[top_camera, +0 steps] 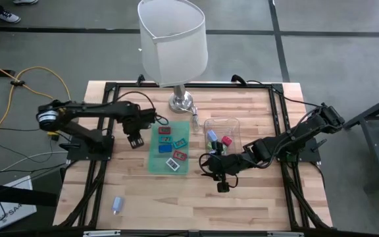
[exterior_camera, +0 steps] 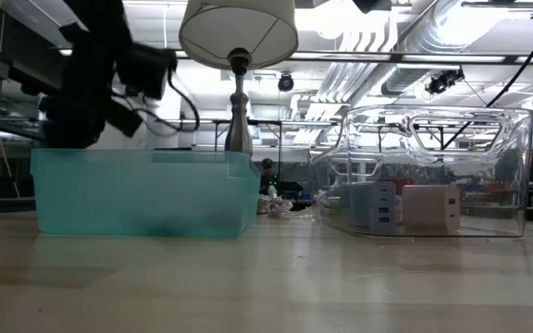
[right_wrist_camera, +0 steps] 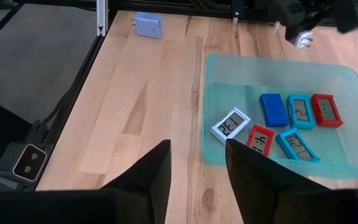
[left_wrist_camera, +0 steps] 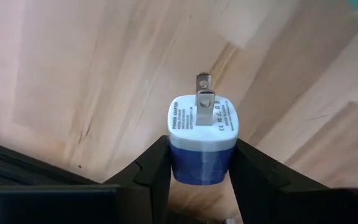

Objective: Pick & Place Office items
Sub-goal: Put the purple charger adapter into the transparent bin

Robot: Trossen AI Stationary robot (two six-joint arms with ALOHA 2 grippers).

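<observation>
Blue-and-white charger [left_wrist_camera: 201, 140] sits pinched in the left tool [left_wrist_camera: 199, 163], prongs outward, above bare wood surface [left_wrist_camera: 104, 68] beside the green bin [top_camera: 155, 161]. Right tool [right_wrist_camera: 196, 163] stands spread and empty near that bin, where six small clocks [right_wrist_camera: 232, 124] lie.
</observation>
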